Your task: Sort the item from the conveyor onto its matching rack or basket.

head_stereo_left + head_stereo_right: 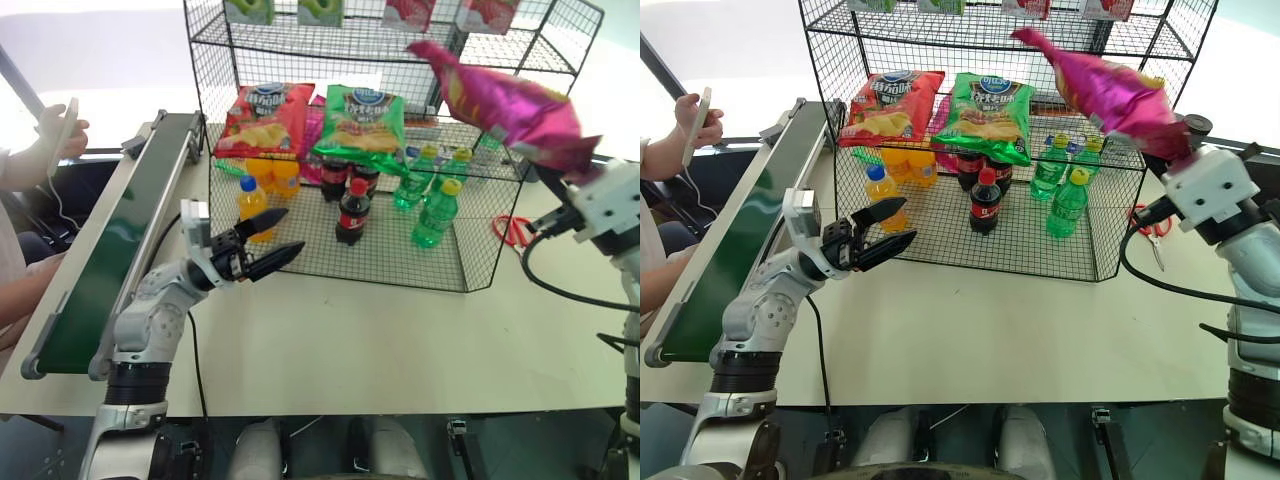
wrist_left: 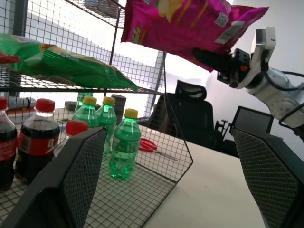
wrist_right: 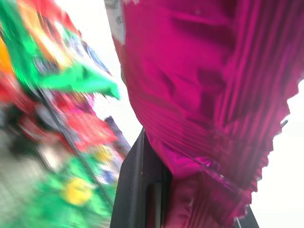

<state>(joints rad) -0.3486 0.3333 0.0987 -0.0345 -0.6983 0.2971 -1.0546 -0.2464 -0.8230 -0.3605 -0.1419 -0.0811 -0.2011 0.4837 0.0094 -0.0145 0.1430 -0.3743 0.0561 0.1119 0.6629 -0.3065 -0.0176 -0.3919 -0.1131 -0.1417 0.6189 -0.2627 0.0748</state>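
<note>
Above rack: R gripper (image 1: 572, 172) clamped on glossy magenta-pink chip bag (image 1: 500, 100).
Advice: lower onto black wire-mesh rack (image 1: 330, 255) beside green bag (image 1: 362, 122).
L gripper (image 1: 270, 238): fingers apart, empty.

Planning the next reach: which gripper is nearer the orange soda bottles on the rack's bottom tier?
Left. The left gripper hangs open just in front of the orange soda bottles; the right gripper is up at the rack's far side, clamping the pink chip bag.
</note>
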